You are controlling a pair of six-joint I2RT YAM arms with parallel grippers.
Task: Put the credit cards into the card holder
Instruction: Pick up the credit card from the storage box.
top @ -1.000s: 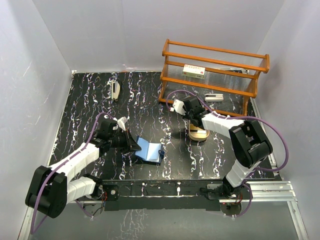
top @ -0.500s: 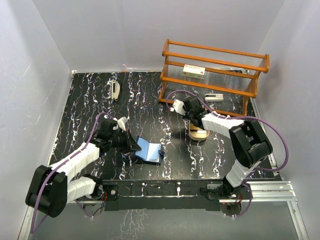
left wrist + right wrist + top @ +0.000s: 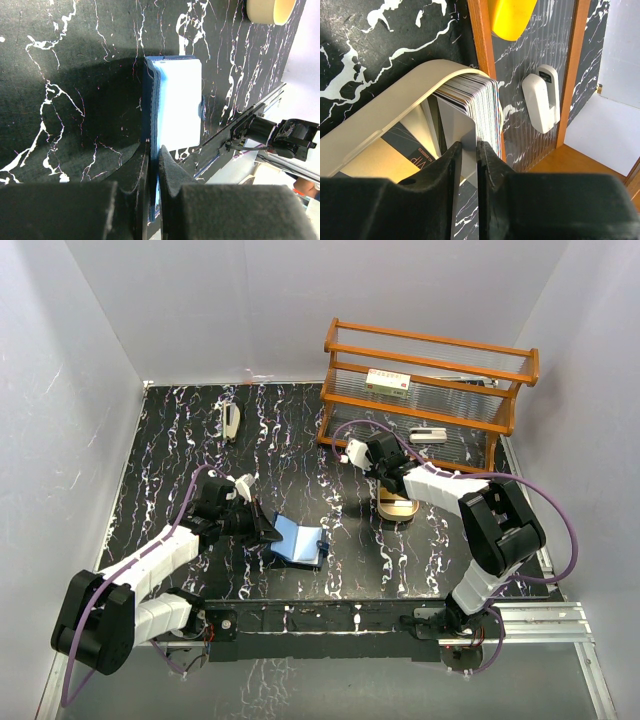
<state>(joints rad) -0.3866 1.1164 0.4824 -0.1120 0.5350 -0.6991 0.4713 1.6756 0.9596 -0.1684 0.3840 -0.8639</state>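
Observation:
The navy card holder (image 3: 298, 540) lies open on the black marbled table, its pale blue inside (image 3: 177, 100) facing up. My left gripper (image 3: 268, 530) is shut on the holder's left edge. A stack of credit cards (image 3: 480, 100) stands on edge in the gold oval tray (image 3: 380, 115) (image 3: 397, 508), which sits in front of the rack. My right gripper (image 3: 385, 480) reaches down into the tray. Its fingers are closing around one grey card (image 3: 462, 120) at the front of the stack (image 3: 470, 146). A dark card lies flat on the tray floor.
A wooden rack (image 3: 430, 380) stands at the back right, close behind the tray. It holds a small box (image 3: 388, 382), a white device (image 3: 542, 97) and a yellow object (image 3: 512, 15). A white stapler-like item (image 3: 231, 420) lies at the back left. The tray lies beyond the holder.
The right gripper's jaws have narrowed onto the grey card. Neither arm has visibly shifted, and the left gripper keeps its hold on the card holder.

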